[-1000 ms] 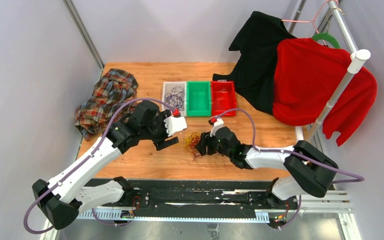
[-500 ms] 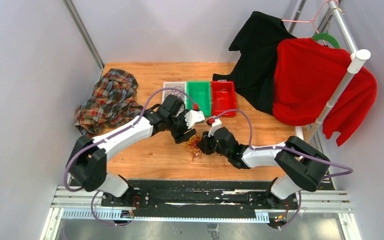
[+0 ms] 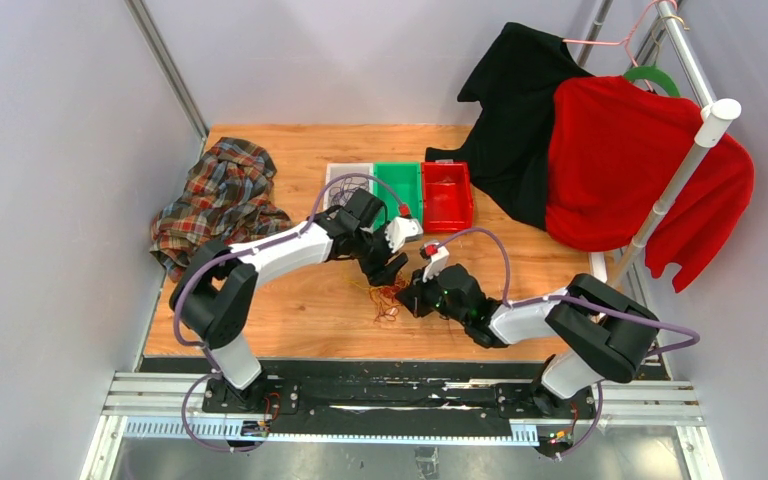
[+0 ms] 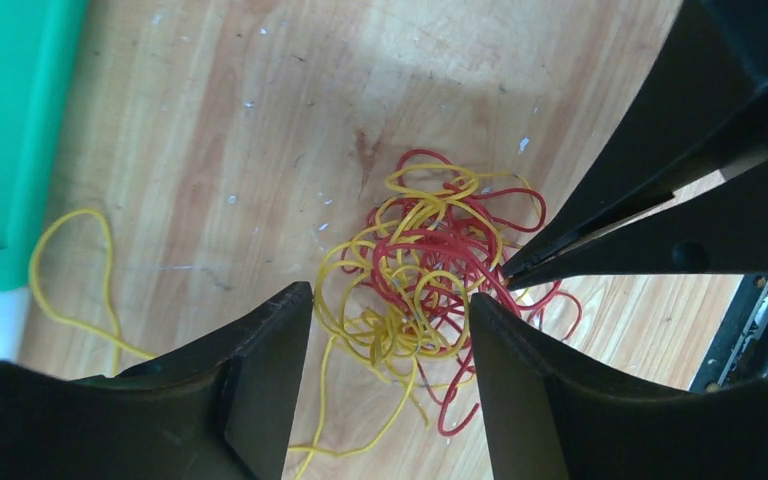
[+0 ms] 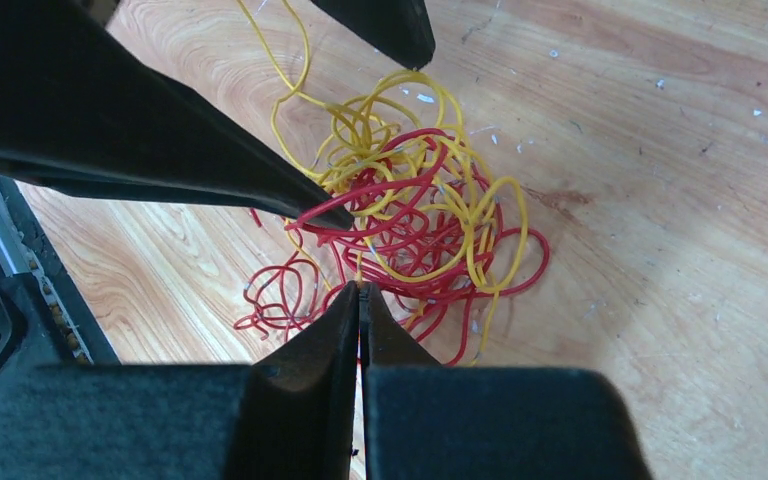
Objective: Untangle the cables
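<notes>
Now | right fingers (image 5: pixel 340 340) closed beside cables (image 4: pixel 430 270) | left fingers (image 4: pixel 260 380) moved over them

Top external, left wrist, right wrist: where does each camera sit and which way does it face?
Top external: above and behind, looking down on the table, both arms whole.
Left wrist: on the left arm, looking down on the cables between the open left hand.
Right wrist: looking down past the shut right hand.
Both wrist views share the tangle and the other hand's fingers.
</notes>
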Controlling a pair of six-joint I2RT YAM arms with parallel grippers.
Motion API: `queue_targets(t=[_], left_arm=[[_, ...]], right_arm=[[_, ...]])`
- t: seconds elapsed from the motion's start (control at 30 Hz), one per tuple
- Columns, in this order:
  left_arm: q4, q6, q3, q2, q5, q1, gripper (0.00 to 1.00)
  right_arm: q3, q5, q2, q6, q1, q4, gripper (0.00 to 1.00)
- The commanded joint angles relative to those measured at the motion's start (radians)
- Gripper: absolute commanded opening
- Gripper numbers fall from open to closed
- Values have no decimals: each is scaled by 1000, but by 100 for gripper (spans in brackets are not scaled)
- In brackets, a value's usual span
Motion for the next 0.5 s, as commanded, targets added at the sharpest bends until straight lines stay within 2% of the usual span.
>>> queue_targets(t=[0.0,0.07,0.1,0.2,0.27,0.3,0.47], left_arm=[[-13,46,41,65,59,-7,62],[-15,35,53,97,61,-7,56],[-16,30,58,108,61,-8,49],[-83,51,97,108,49,-6,19],[-137,64,120,80,16,1,4],[-159,58,132,59,7,10,1],[-265,44,176,-80,-22,63,1]], right_arm=[[-36,-19,6,21,-20,71,1],[-51,-20,3,26,-24,80,1],[-59,-20,1,30,-29,86,1],[-93,-9,-19,43,-43,99,1],[-128,14,-52,46,-56,100,1],[-142,26,-71,47,-61,96,1],[-177,91,-219,42,-78,-62,1]])
